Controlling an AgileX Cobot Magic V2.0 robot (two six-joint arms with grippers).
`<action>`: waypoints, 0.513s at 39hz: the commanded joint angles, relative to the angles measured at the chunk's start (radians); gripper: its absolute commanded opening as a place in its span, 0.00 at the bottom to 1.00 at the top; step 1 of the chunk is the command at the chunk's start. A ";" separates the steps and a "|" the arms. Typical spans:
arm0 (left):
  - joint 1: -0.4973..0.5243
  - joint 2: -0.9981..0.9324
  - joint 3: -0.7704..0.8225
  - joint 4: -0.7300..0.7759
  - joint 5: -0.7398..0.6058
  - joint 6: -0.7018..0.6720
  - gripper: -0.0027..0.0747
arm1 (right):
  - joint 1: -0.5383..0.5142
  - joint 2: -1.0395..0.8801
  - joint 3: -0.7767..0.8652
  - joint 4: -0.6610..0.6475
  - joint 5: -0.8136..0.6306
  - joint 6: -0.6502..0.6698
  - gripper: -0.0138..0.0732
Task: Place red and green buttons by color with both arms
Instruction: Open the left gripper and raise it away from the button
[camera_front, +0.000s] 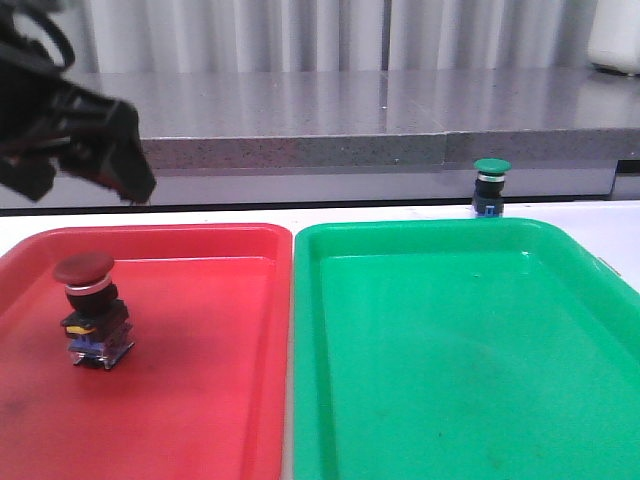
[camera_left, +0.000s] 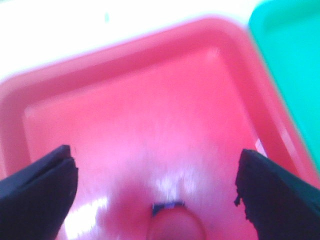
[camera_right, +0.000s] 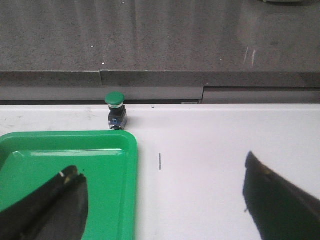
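Red button: the dark-red mushroom-cap push-button switch (camera_front: 92, 310) stands upright inside the red plastic tray (camera_front: 200, 400), toward its left side; this half looks done.
Left gripper: the black claw-like left gripper (camera_left: 157, 192) hovers above the red tray, fingers spread wide, holding nothing.
Right gripper: the black right gripper (camera_right: 165, 200), fingers apart and empty, hangs over the near right corner of the green plastic tray (camera_right: 127, 200).
Green button: the green-capped push-button switch (camera_front: 490, 186) stands upright on the white table, just beyond the green tray's far rim, ahead of the nearer right gripper.
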 joint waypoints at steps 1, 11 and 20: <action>0.000 -0.096 -0.081 0.000 -0.017 -0.009 0.82 | 0.002 0.014 -0.033 0.001 -0.073 -0.007 0.90; 0.106 -0.256 -0.097 0.005 0.089 -0.009 0.23 | 0.002 0.014 -0.033 0.001 -0.073 -0.007 0.90; 0.267 -0.517 0.051 0.026 0.109 -0.008 0.01 | 0.002 0.014 -0.033 0.001 -0.073 -0.007 0.90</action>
